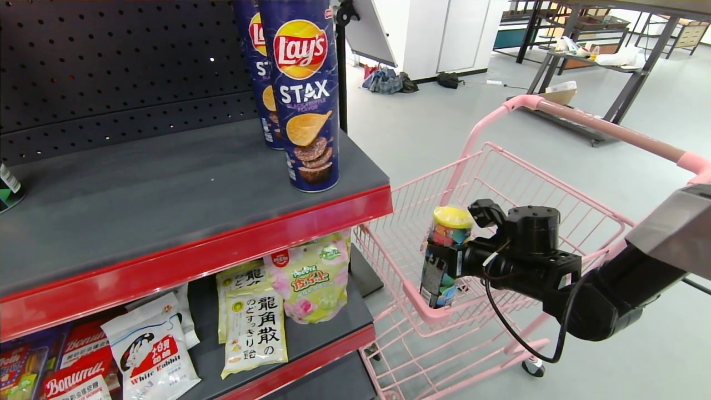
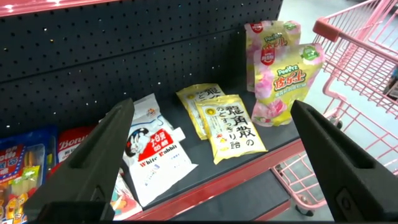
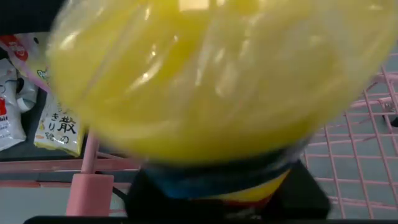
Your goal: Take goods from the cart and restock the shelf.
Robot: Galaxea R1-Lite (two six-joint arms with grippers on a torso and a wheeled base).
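My right gripper (image 1: 458, 253) is shut on a tall snack can (image 1: 439, 283) with a yellow lid (image 3: 211, 74). It holds the can upright inside the pink cart's (image 1: 500, 166) front corner, the one nearest the shelf. Two tall dark-blue chip cans (image 1: 305, 100) stand at the right end of the grey upper shelf (image 1: 166, 189). My left gripper (image 2: 211, 168) is open, its fingers (image 2: 93, 162) spread wide and holding nothing. It sits in front of the lower shelf (image 2: 249, 165).
The lower shelf holds a white candy bag (image 2: 152, 149), yellow-green bags (image 2: 230, 127) and pink-green pouches (image 2: 280, 74). Left of the chip cans the upper shelf is bare except for a dark container at the far left. The cart handle (image 1: 611, 130) rises at the right. Tables stand far behind.
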